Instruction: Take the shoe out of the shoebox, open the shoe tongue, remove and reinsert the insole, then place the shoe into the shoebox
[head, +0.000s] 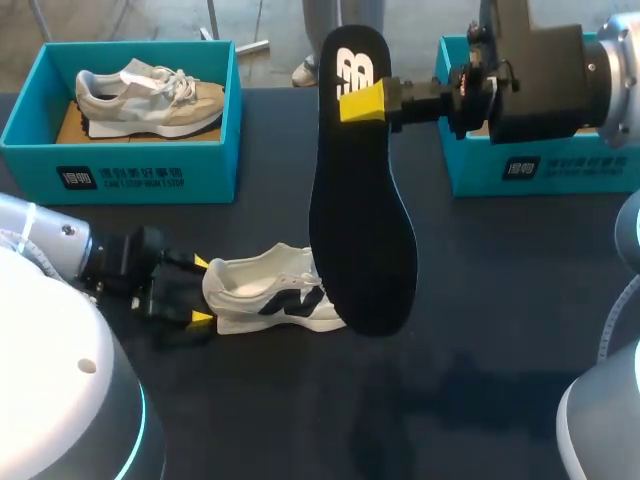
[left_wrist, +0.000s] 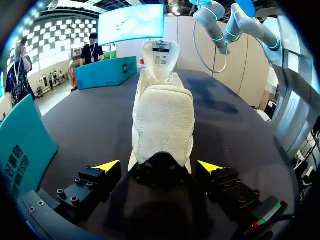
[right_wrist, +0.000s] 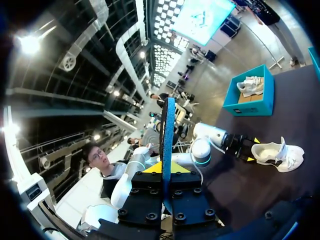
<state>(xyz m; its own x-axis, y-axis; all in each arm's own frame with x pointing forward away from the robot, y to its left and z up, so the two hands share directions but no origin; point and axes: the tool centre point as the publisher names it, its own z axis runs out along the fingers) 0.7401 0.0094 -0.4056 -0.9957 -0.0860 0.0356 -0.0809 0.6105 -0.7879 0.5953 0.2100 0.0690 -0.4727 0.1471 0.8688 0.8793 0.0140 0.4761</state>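
Observation:
A white shoe (head: 272, 295) with dark side markings lies on the black table (head: 500, 300), toe to the right. My left gripper (head: 202, 290) stands open around its heel, the yellow fingertips (left_wrist: 107, 165) a little clear of the heel (left_wrist: 162, 120) on either side. My right gripper (head: 362, 101) is shut on the heel end of a black insole (head: 362, 210). The insole hangs upright above the table, its lower end in front of the shoe's toe. In the right wrist view the insole (right_wrist: 167, 140) shows edge-on between the fingers of that gripper (right_wrist: 164, 169), with the shoe (right_wrist: 277, 155) off to the right.
A teal shoebox (head: 120, 160) at the back left holds a beige shoe (head: 150, 95). A second teal shoebox (head: 545, 165) stands at the back right, partly hidden behind my right arm. The table's front edge lies close to both arm bases.

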